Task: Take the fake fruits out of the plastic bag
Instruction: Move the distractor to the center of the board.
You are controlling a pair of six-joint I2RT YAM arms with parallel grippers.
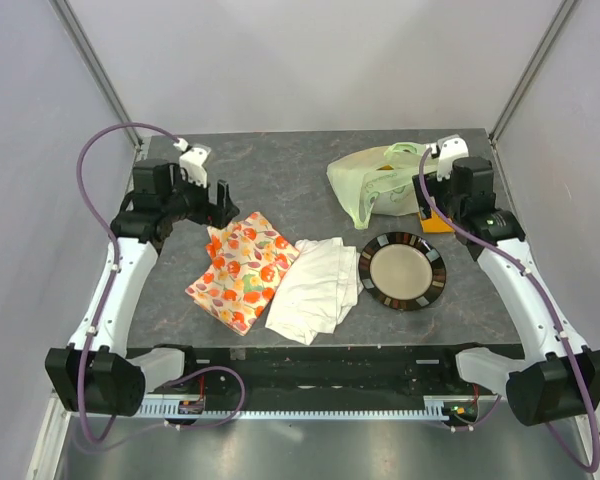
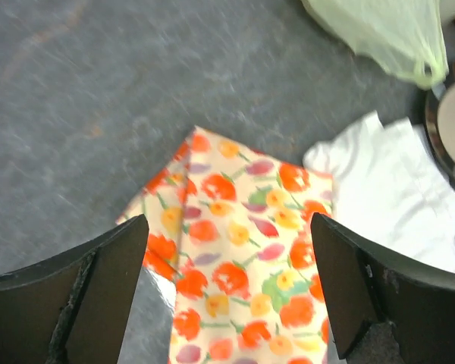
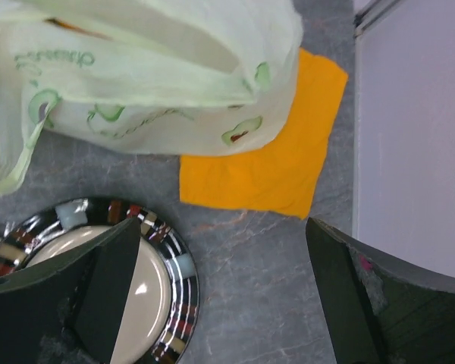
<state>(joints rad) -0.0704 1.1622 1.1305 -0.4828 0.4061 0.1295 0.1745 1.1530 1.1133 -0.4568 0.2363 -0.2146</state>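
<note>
We show the table [image 1: 280, 165] from above. At its far right lies the plastic bag [image 1: 375, 180], resting partly on a small flat cloth [image 3: 280, 152] that juts out at the bag's near right corner. Nearer to us than the bag sits a plate [image 1: 441, 272]. Against its left rim lies a crumpled cloth [image 1: 315, 290], and left of that, edge to edge, a printed cloth [image 1: 242, 270].

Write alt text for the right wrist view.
A pale green plastic bag with green print fills the top, overlapping an orange cloth on the grey table. A plate with a patterned dark rim sits lower left. The right gripper hangs open in the foreground, holding nothing.
</note>
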